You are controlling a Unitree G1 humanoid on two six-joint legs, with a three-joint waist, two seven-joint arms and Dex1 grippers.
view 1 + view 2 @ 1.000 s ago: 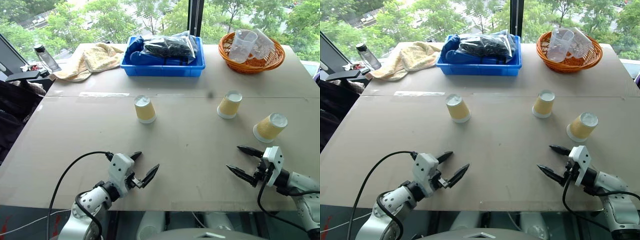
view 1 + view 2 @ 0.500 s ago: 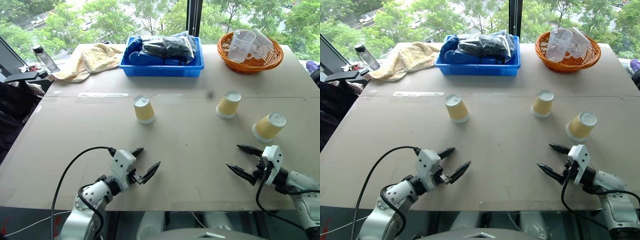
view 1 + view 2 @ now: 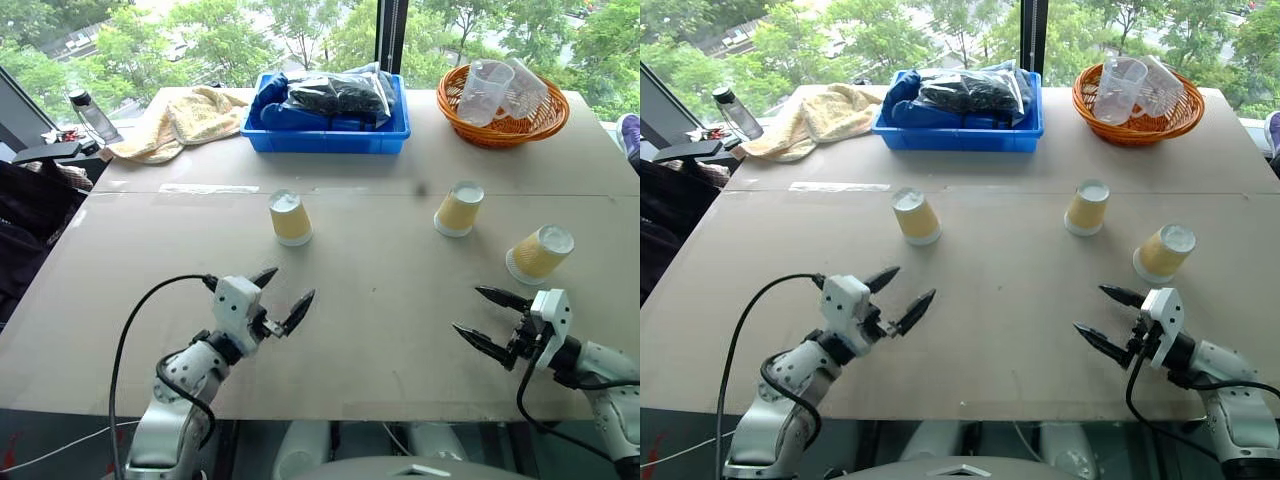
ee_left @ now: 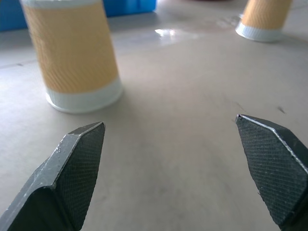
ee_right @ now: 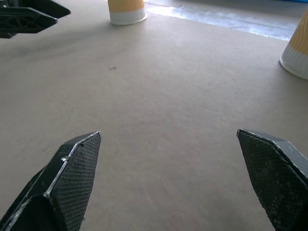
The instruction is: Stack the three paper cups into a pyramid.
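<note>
While all three paper cups stand upside down and apart on the worktop (image 3: pixel 380 300), none sits on another. The left cup (image 3: pixel 290 218) is just ahead of the left gripper (image 3: pixel 284 296), a bit to the left of its spread fingers (image 4: pixel 79 168), with bare worktop between them. The middle cup (image 3: pixel 459 209) stands farther off, ahead of the right gripper (image 3: pixel 489 319) and well apart from it. The right cup (image 3: pixel 540 254) leans a little and is near the right gripper, just past its far finger, not touching. Both grippers hang low over the worktop with their black fingers wide apart and nothing between them. The right gripper's fingers (image 5: pixel 72 178) point toward the left one across the bare middle of the worktop. Beyond the cups, at the far edge, a blue tray (image 3: pixel 330 135) holds dark bags, an orange basket (image 3: pixel 505 125) holds clear plastic cups, and a yellow towel (image 3: pixel 175 120) lies by a bottle (image 3: pixel 92 115).
</note>
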